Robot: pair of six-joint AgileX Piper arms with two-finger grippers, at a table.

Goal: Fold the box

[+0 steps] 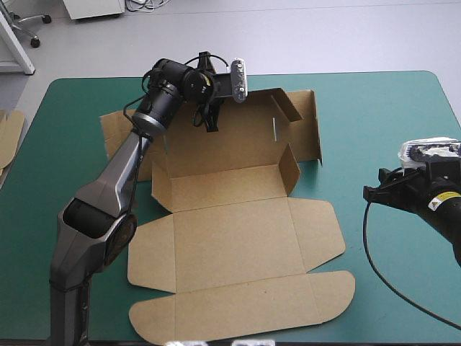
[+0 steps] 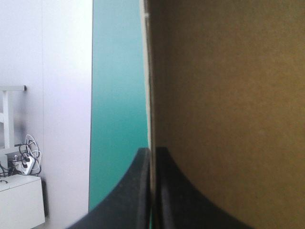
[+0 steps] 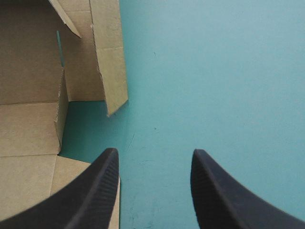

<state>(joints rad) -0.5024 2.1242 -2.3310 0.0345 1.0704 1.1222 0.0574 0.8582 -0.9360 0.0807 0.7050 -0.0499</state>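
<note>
The teal-green table [image 1: 389, 108] is taken up at its middle by one brown box [image 1: 238, 238], a single cut sheet judged to be at an early stage of folding. Toward the table's far edge a panel is raised, and two short side flaps [image 1: 291, 169] are seen standing beside the middle panel, while the whole near half, with its rounded tabs, lies flat on the cover. No wall is seen to be tucked in, so raising the remaining walls, tucking them and forming the tray are judged to be left. Two grippers are counted. The left gripper [image 1: 210, 121] is set at the box's far raised panel, and in its wrist view its black fingers are pressed almost together on the edge of the board, which is pinched between them. The right gripper [image 1: 372, 192] is held over bare cover near the box's right edge, touching nothing, its fingers spread apart with only the cover between them. One edge of spare board [image 1: 9, 137] is seen at the table's left edge, well apart from the box.
</note>
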